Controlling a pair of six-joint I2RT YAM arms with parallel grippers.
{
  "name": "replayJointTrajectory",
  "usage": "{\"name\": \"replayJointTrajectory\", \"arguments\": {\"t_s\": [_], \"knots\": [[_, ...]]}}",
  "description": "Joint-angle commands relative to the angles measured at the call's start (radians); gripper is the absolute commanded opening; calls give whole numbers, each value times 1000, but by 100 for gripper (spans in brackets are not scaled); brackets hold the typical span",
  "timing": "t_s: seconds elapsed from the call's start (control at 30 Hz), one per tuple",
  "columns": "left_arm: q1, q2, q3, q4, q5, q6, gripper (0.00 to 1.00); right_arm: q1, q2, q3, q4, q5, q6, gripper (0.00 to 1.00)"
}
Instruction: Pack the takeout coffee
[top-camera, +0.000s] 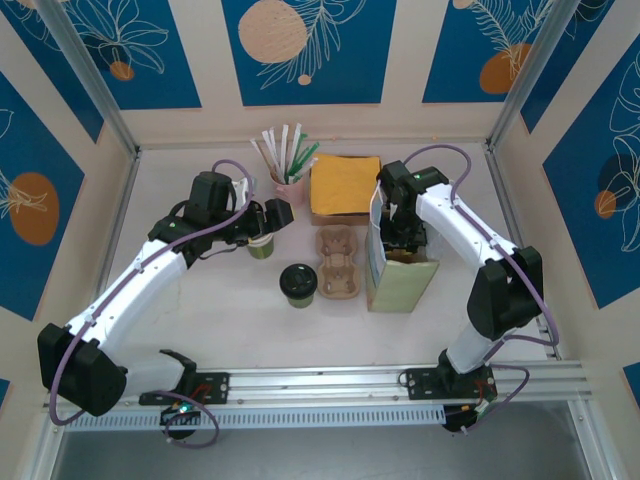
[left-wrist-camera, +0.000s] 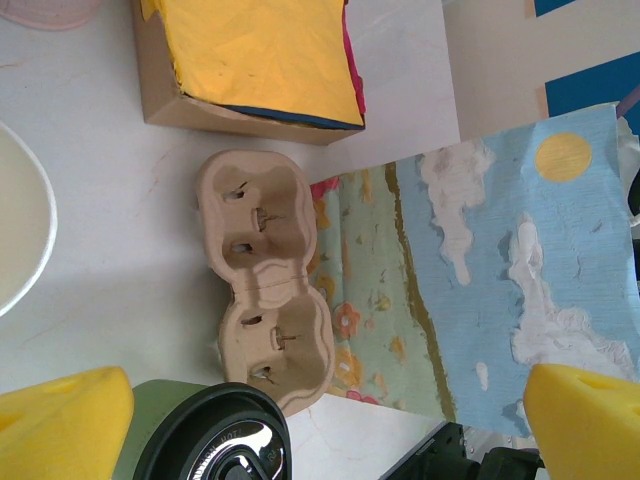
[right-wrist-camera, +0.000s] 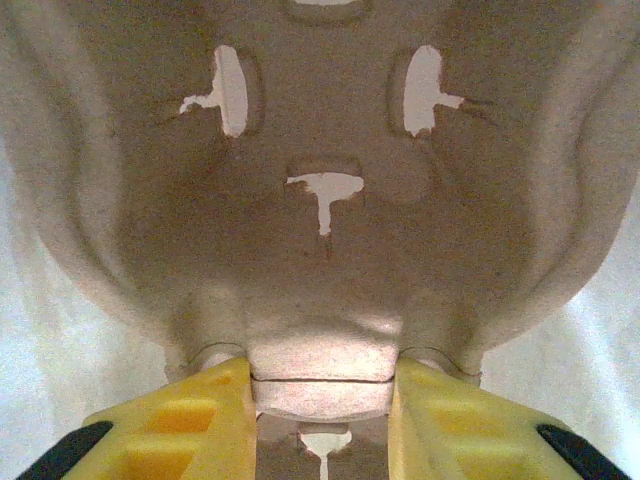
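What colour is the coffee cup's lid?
Black; the lid shows best in top external view.

bright, even light from above, soft shadows; takeout coffee lid glints (right wrist close-up is blurry).

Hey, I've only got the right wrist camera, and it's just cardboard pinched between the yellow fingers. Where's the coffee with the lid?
Observer: The coffee stands upright on the table, lid on, just left of a cardboard carrier whose two wells are empty.
Operator: Okay, and where is my arm compared to that?
Observer: Your right arm reaches down over an upright paper bag, which stands just right of that carrier.
Operator: What's the other arm doing?
Observer: The left fingers are wide open, close to a lidless green cup and holding nothing.
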Motion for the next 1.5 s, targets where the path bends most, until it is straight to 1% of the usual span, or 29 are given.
{"name": "replayJointTrajectory", "arguments": {"t_s": [0.0,0.4,0.7,1.37,1.47], "knots": [[-11,3,10,-4,0,28,100,1,11,-20,-2,-24,11,33],[-11,-10,35,-27,-16,51,100,1,19,-54,12,-27,7,33],[-11,-18,109,-86,-52,92,100,2,26,-72,26,-30,3,33],[-11,-40,106,-92,-61,78,100,15,36,-125,73,-46,20,33],[-11,-41,105,-92,-61,78,100,16,41,-132,79,-46,22,36]]}}
